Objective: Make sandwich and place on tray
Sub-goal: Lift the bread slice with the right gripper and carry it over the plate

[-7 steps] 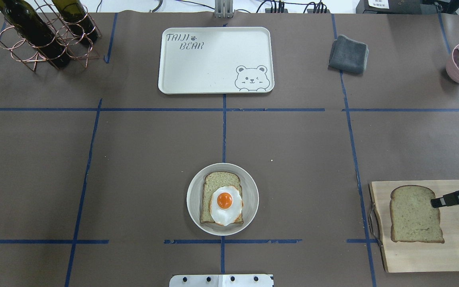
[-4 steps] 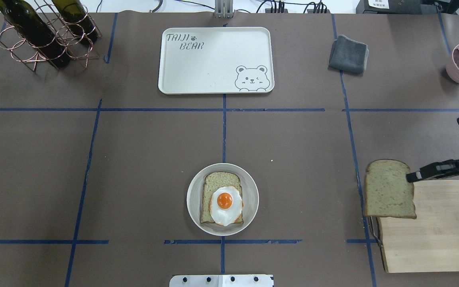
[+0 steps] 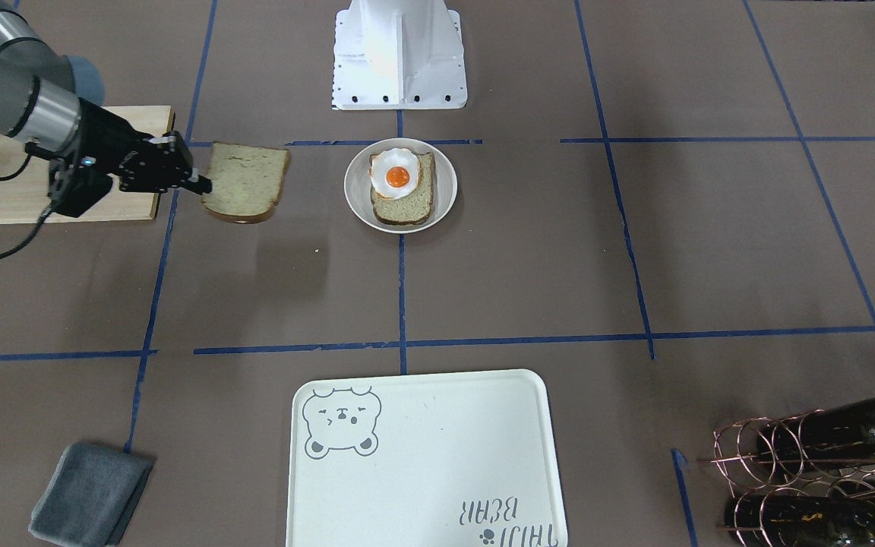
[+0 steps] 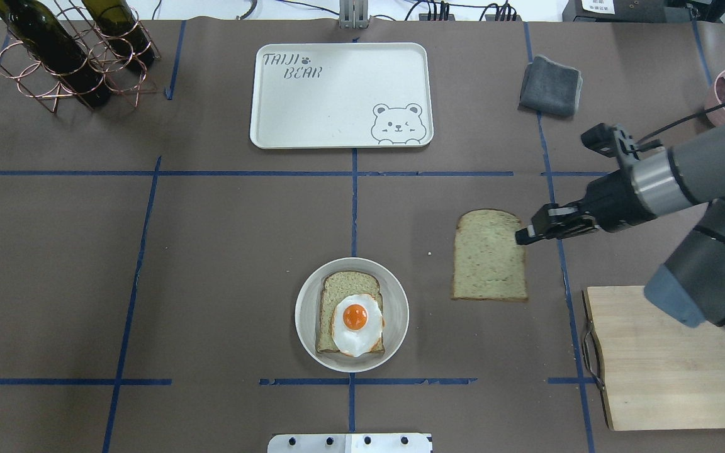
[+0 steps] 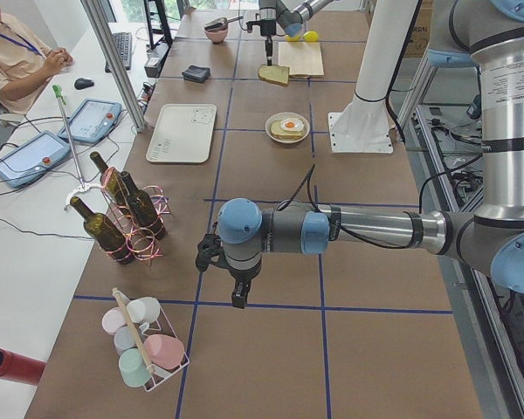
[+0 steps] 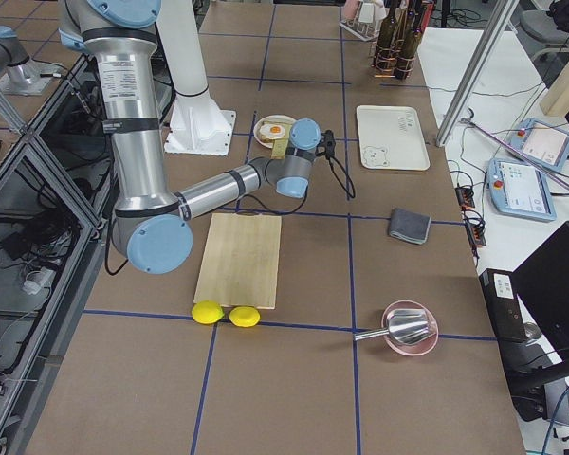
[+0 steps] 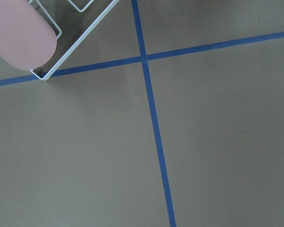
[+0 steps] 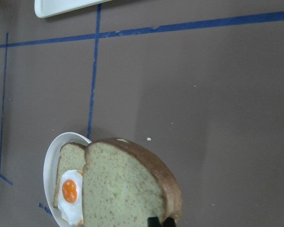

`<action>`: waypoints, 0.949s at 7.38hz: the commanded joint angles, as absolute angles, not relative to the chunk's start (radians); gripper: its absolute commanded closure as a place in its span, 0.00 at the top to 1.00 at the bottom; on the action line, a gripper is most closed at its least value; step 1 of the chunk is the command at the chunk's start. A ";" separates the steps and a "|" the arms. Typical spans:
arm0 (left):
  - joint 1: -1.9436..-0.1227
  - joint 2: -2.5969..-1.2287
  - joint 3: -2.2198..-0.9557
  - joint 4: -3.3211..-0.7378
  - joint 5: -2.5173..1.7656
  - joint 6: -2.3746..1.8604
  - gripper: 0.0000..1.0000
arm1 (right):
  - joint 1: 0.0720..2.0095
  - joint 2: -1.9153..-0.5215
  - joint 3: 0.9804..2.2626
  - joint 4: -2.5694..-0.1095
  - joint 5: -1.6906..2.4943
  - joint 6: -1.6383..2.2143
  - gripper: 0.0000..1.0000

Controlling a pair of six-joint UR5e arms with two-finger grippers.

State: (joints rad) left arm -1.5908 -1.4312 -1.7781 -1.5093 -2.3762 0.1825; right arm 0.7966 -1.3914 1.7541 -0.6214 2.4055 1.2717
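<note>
The sandwich is half built: one slice of bread [image 4: 345,284] lies on the round white plate [image 4: 304,327] near the middle of the tabletop [image 4: 211,251], with the fried egg [image 4: 355,324] resting on it. The right end effector [image 4: 521,238] pinches the second slice [image 4: 488,258] by its right edge and holds it flat above the tabletop, between the plate and the wooden cutting board [image 4: 664,371], not yet over the egg. What is left, I judge, is to set it on the egg and then carry the stack to the tray [image 4: 337,94] at the far side, which has no food on it. The left end effector [image 5: 237,301] hangs far left near a cup rack [image 5: 144,349]; I cannot tell whether it is spread or pressed together.
</note>
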 commanded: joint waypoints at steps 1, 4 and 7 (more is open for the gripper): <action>-1.589 -1.431 -1.775 -1.509 -2.376 0.183 1.00 | 0.665 -1.222 1.662 -0.647 2.318 1.276 0.00; -1.589 -1.430 -1.773 -1.508 -2.376 0.183 1.00 | 0.517 -1.180 1.648 -0.649 2.136 1.276 0.00; -1.589 -1.430 -1.773 -1.508 -2.376 0.183 1.00 | 0.472 -1.161 1.644 -0.663 2.085 1.279 0.00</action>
